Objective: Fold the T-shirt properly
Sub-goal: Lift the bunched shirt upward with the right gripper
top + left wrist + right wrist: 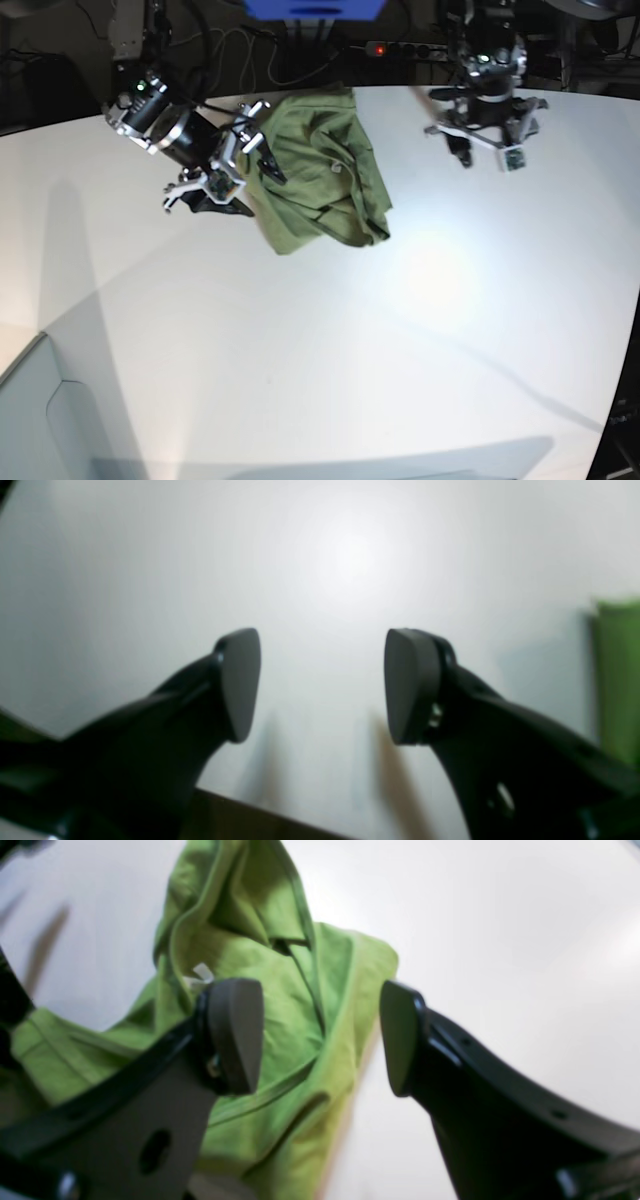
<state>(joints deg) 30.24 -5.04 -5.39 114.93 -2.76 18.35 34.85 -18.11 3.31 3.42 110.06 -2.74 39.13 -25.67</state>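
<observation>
The olive-green T-shirt (325, 170) lies crumpled in a heap on the white table (420, 330), toward the back and left of centre. My right gripper (268, 140) hovers at the heap's left edge. In the right wrist view this gripper (320, 1035) stands open, with nothing between its fingers and the wrinkled T-shirt (280, 1005) just beneath it. My left gripper (487, 150) hangs over bare table to the right of the cloth. In the left wrist view it (322, 685) is open and holds nothing. A strip of the T-shirt (620, 680) shows at that view's right edge.
A power strip with a red light (385, 48) and cables lie behind the table's far edge, beside a blue object (315, 8). A grey surface (40, 420) adjoins the table at the lower left corner.
</observation>
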